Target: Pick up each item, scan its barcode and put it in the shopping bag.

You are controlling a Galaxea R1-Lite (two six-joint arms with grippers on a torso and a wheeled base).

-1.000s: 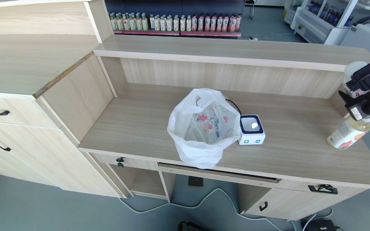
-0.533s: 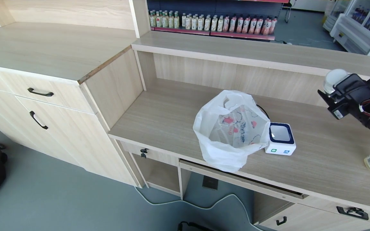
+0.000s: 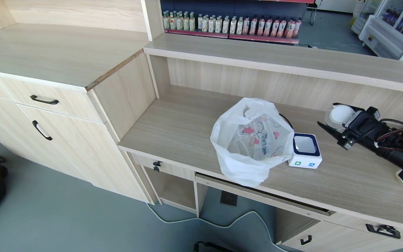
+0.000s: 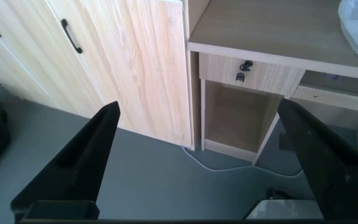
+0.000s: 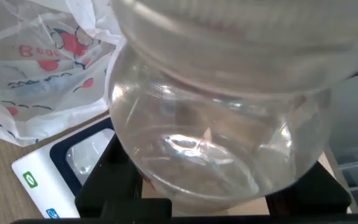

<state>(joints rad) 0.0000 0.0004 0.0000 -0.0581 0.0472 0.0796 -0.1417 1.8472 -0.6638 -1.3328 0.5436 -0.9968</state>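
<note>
Dropping from up beside the raised ledge, the right gripper is coming down and in toward the scanner, carrying the jar with it; the shopping bag and the scanner are sitting where they were on the counter.

Its fingers are pinching the jar across the body, and the jar is hanging roughly upright in the air, white lid facing up and outward, just beside the scanner and not yet over its window. In the right wrist view the jar is showing clear walls with the scanner and the bag lying beyond it. The left gripper is hanging low with its fingers spread wide and nothing between them, facing the cabinet front and the floor.

The jar is looking stiff, smooth and see-through, so it is probably slippery, and breakable if it is glass; I cannot tell glass from plastic. It is looking empty, so likely light. The wide body below the lid is seeming the safest place to hold, firmly but without crushing. No barcode is showing, so the jar may be needing a turn before the scan
</note>
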